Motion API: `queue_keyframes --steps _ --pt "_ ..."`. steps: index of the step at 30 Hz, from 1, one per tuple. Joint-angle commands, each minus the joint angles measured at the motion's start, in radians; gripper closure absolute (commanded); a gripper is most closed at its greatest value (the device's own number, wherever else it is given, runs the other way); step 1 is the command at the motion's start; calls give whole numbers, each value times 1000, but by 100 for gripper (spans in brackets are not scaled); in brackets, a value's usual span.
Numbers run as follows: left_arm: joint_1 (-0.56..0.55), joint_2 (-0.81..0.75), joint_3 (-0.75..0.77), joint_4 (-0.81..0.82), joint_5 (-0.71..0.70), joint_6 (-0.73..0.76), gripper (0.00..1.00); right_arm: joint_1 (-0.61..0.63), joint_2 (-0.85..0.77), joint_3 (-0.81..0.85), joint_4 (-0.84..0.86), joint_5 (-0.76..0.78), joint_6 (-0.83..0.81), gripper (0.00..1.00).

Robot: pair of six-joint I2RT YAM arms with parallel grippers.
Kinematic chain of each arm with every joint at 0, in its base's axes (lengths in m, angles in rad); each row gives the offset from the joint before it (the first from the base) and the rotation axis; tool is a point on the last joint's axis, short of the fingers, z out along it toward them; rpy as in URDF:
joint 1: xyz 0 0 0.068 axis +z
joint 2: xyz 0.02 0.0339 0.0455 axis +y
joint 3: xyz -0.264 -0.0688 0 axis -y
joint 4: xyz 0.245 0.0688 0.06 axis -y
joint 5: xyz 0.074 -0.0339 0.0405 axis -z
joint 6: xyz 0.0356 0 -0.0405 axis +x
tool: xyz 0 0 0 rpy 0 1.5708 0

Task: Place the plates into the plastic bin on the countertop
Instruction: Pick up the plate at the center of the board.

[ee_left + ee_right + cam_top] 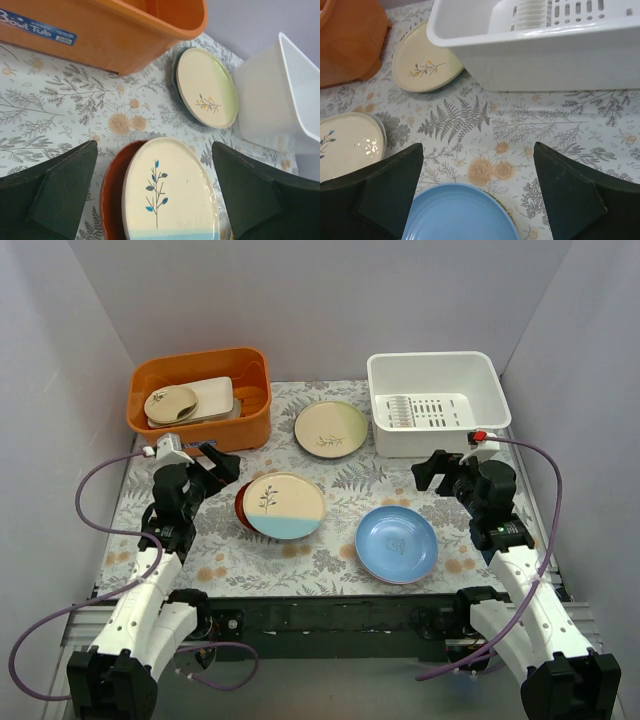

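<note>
Left tool point(222, 466) and right tool point(432, 472) hover over the surface point(340, 490), fingers spread apart. Nearest lies a blue plate point(397, 544), then a cream-and-blue plate point(284, 506) resting on a dark red plate point(241, 505). Farther back, a cream sprig plate point(331, 429) lies between the orange tub point(200, 425) and the white plastic bin point(490, 390).

- Setting: a robot test cell in a lab, dressed up as a kitchen counter. It is not a working kitchen.
- Plain pale panels point(300, 300) close in the back and both sides.
- Two robot arms point(172, 502) are bolted to a black frame point(330, 615) at the near edge. Purple cables point(85, 510) loop loose beside them.
- Kitchen props: leaf-and-flower print countertop point(350, 485), plates point(397, 544), white bin point(432, 359), orange tub point(125, 40) labelled "Bowl Tub".
</note>
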Motion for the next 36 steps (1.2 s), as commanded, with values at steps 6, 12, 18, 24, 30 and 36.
queue_keyframes --steps 6,12,18,24,30,36 --pt "-1 73 151 -88 67 33 2 0 4 62 -81 -127 -20 2" --pt "-1 179 318 -256 163 147 2 2 85 106 -74 -357 -57 2" --pt "-1 293 387 -368 277 171 2 16 164 172 -90 -477 -57 2" --pt "-1 320 402 -461 311 174 2 85 194 191 -71 -503 -30 3" --pt "-1 322 410 -547 346 164 2 180 299 228 -79 -517 -10 7" --pt "-1 311 359 -549 391 135 2 249 391 226 -47 -515 45 12"
